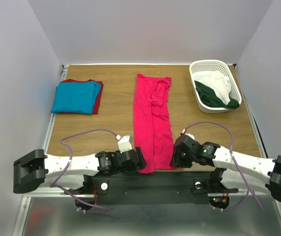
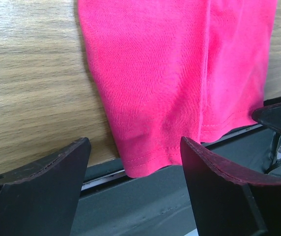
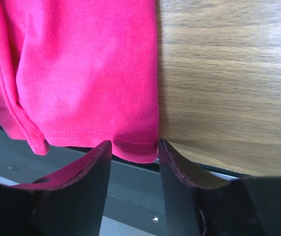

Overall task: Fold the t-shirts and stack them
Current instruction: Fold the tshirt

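A crimson-pink t-shirt (image 1: 153, 118) lies folded into a long strip down the middle of the table, its hem hanging a little over the near edge. My left gripper (image 1: 139, 160) is at the hem's left corner; in the left wrist view (image 2: 134, 142) it stands wide open with the pink hem (image 2: 150, 157) just beyond its fingertips. My right gripper (image 1: 176, 156) is at the right corner; its jaws (image 3: 134, 143) are narrowed but apart, with the hem corner (image 3: 140, 147) between the tips. A folded turquoise t-shirt (image 1: 76, 97) lies on a dark red one (image 1: 97, 103) at the far left.
A white lattice basket (image 1: 214, 65) stands at the far right with white and dark green garments inside. The black mounting bar (image 1: 150, 182) runs along the table's near edge under the hem. Walls enclose the table on three sides.
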You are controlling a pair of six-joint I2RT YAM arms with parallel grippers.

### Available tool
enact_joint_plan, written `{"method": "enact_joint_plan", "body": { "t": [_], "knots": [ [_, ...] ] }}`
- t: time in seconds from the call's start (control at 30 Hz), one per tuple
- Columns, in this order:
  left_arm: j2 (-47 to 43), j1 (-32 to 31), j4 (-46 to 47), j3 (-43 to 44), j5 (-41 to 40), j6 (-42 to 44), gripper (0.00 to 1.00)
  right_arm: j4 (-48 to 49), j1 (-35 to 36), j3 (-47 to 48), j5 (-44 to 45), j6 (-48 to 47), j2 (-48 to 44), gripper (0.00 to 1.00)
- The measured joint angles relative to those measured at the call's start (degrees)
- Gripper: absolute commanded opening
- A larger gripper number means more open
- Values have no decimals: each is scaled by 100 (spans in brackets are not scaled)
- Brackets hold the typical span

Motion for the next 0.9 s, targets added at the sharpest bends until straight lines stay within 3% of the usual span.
{"method": "enact_joint_plan", "body": {
  "t": [0.23, 0.43, 0.63, 0.8, 0.9],
  "knots": [
    [24, -81, -24, 9, -28, -68, 83, 116, 83, 0, -28, 61, 212, 34],
    [72, -136, -72, 17, -31, -138, 73, 190, 122, -2, -37, 105, 286, 18],
    [173, -181, -90, 35, -22, -208, 62, 247, 125, -2, -35, 122, 289, 17],
    [275, -286, -125, 61, 4, -291, 45, 264, 125, -2, -35, 122, 352, 17],
    [341, -323, -146, 68, 7, -332, 42, 267, 146, -2, -31, 122, 356, 16]
  ]
}}
